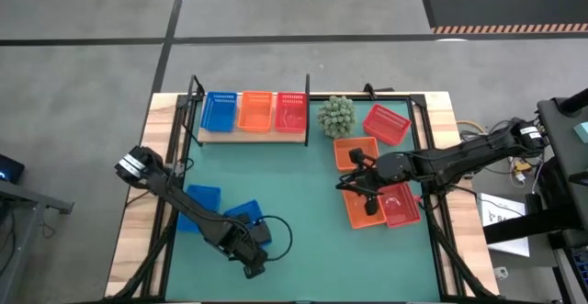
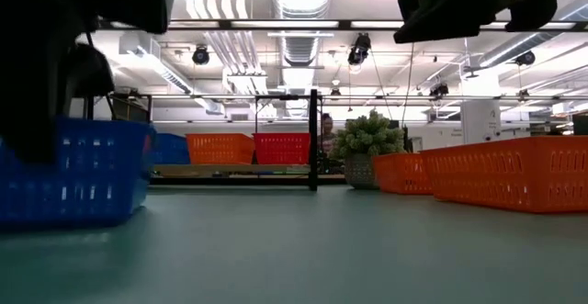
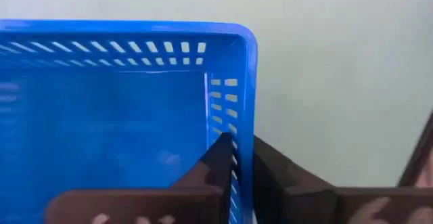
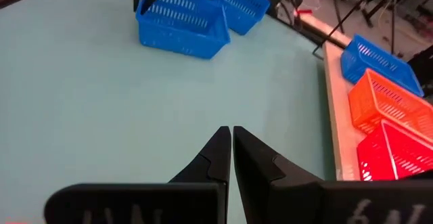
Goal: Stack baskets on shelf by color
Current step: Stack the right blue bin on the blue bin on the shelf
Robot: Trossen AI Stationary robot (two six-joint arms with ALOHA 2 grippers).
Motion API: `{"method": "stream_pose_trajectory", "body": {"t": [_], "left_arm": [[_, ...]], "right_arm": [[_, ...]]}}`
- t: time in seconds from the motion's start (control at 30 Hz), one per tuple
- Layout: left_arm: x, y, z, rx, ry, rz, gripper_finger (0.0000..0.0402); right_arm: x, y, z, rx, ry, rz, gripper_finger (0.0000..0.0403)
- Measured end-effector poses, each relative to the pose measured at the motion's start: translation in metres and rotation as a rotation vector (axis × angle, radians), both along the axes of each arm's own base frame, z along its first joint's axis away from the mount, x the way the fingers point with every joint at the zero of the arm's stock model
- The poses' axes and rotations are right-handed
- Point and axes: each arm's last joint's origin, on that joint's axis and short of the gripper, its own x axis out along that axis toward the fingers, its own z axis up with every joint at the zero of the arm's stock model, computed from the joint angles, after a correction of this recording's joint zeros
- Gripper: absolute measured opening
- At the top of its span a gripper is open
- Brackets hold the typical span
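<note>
A blue basket [image 1: 243,214] [image 3: 115,116] stands on the green mat near the table's near edge, and my left gripper [image 1: 256,238] [image 3: 237,143] is shut on its wall. A second blue basket [image 1: 197,201] lies just to its left. The shelf [image 1: 253,135] at the far side carries a blue basket [image 1: 219,111], an orange one [image 1: 255,110] and a red one [image 1: 290,111] side by side. My right gripper [image 1: 353,183] [image 4: 226,130] is shut and empty, hovering over the mat beside two orange baskets [image 1: 355,152] [image 1: 362,208] and a red one [image 1: 401,203]. My left gripper holds the blue basket by a perforated side wall [image 3: 233,158] close to a corner. One finger [image 3: 213,163] is inside the basket and the other [image 3: 270,173] outside. The fingers come slanting down from above. In the low view the basket [image 2: 73,171] looks to rest on the mat.
A spiky green ball plant [image 1: 336,116] stands right of the shelf, with another red basket [image 1: 386,123] beyond it. Black upright posts [image 1: 306,88] stand at the shelf's ends. The middle of the green mat [image 1: 303,212] is open. A person shows far behind the table [image 2: 327,134].
</note>
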Motion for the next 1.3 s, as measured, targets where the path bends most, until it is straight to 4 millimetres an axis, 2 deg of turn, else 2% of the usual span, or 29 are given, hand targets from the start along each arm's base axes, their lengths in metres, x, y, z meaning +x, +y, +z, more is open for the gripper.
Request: {"method": "stream_pose_trajectory", "body": {"t": [0.13,0.27,0.47,0.63,0.77,0.93,1.13,1.3], "left_arm": [[0.0,0.003,0.026,0.024,0.005,-0.057,0.0007],[-0.001,0.007,0.063,0.1,-0.008,-0.163,0.0001],[-0.008,0.02,0.121,0.347,-0.011,-0.298,0.0],[-0.018,0.048,0.149,0.596,0.013,-0.442,0.0],[-0.028,0.091,0.161,0.688,0.056,-0.503,0.0],[-0.049,0.162,0.167,0.759,0.074,-0.49,0.0],[-0.088,0.239,0.154,0.816,0.063,-0.47,0.0],[-0.115,0.285,0.137,0.802,0.051,-0.426,0.0]], "right_arm": [[0.0,0.0,-0.003,0.011,-0.032,-0.002,0.0011],[-0.002,0.0,-0.009,0.037,-0.006,-0.017,0.0011],[-0.004,-0.001,-0.016,0.054,0.017,-0.029,0.0011],[-0.004,-0.001,-0.016,0.069,0.02,-0.036,0.0011],[-0.004,-0.001,-0.016,0.077,0.018,-0.041,0.0011],[-0.002,0.0,-0.011,0.072,-0.041,-0.03,0.0011],[-0.001,-0.001,-0.008,0.055,-0.074,-0.023,0.0011],[0.001,-0.002,-0.004,0.051,-0.124,-0.023,0.0011]]}}
